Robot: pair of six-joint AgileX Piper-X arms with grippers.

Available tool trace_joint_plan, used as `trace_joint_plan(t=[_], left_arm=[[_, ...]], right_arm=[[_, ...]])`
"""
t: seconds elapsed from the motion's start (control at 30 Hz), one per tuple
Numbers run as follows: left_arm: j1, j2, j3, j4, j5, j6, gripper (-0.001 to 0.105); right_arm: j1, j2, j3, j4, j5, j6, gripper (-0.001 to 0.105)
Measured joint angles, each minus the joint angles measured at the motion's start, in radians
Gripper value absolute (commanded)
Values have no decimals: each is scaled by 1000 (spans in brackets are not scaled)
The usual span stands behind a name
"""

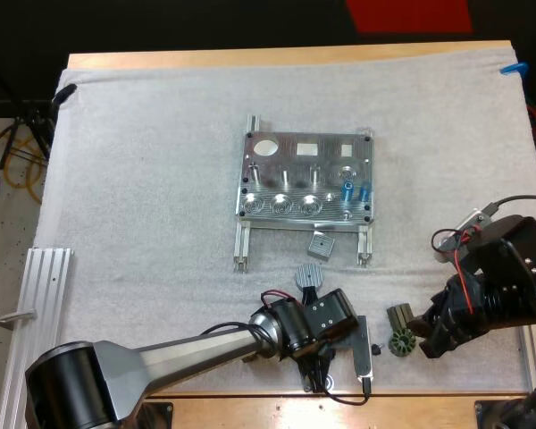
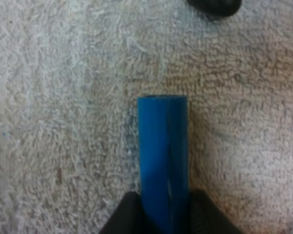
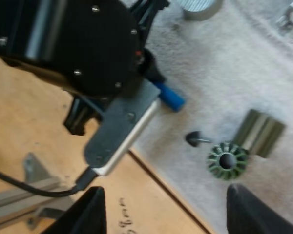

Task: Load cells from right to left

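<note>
High view, left to right: aluminium rail (image 1: 34,299) is lying along the mat's left edge. Left arm is lying across the near edge, with its wrist over the mat's front strip. Metal fixture (image 1: 277,174) is sitting mid-mat, and 2 blue cylinders (image 1: 347,189) are standing upright in its right end. Small grey square block (image 1: 321,245) is lying just in front of the fixture, between its 2 legs. Light grey ribbed disc (image 1: 309,275) is lying just beyond the left wrist.

Left wrist view: left gripper (image 2: 163,214) is clamping a blue cell (image 2: 163,146) from both sides, fingers (image 2: 124,217) pressing on its lower end. The cell is sticking out over bare mat.

Right wrist view: the cell is showing at the left gripper's tip, close to the mat's near edge. Small dark pin (image 3: 195,139) is lying near it. Green gear-shaped part (image 3: 227,160) is sitting just beside a ribbed dark green block (image 3: 259,131).

Right gripper (image 3: 166,202) is hanging near the gear and block at the mat's near right. Its fingers (image 3: 93,212) are standing apart, gripping nothing.
</note>
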Motion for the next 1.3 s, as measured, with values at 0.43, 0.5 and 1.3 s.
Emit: trace_joint_plan(t=[0.43,0.5,1.3], left_arm=[[0,-123,0,42,-76,0,0],[0,-144,0,42,-96,0,0],[7,-582,0,163,-363,0,0]], right_arm=[[0,0,0,-7,37,-4,54],[0,0,0,-10,37,-4,54],[0,2,0,-212,-27,34,54]])
